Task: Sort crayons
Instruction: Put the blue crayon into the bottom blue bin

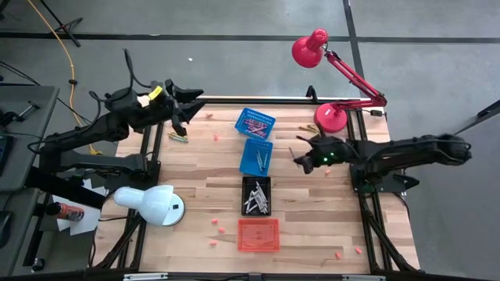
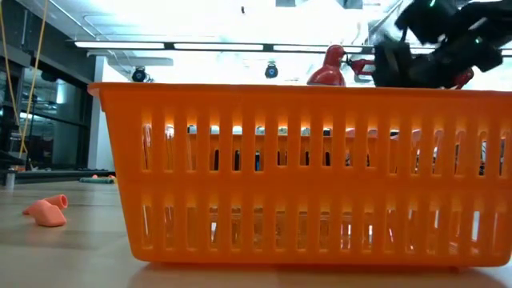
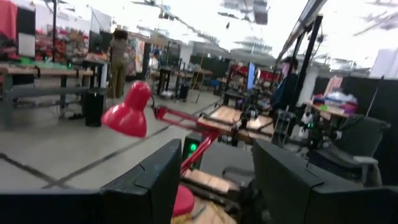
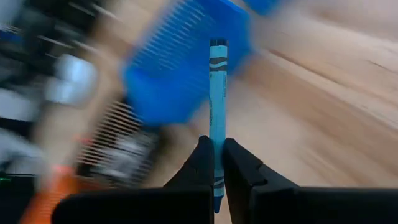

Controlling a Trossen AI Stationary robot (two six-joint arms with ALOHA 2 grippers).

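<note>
Right end effector (image 4: 214, 163) pinches a blue crayon (image 4: 217, 106) near its tip near the blue baskets (image 1: 256, 156); it could swivel or slip out.

High view overhead; low view behind orange basket (image 2: 304, 172).

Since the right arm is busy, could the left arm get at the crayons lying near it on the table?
Probably yes: the left gripper is open and empty, raised well above the crayons, with bare table around them. The right gripper holds a blue crayon.
</note>
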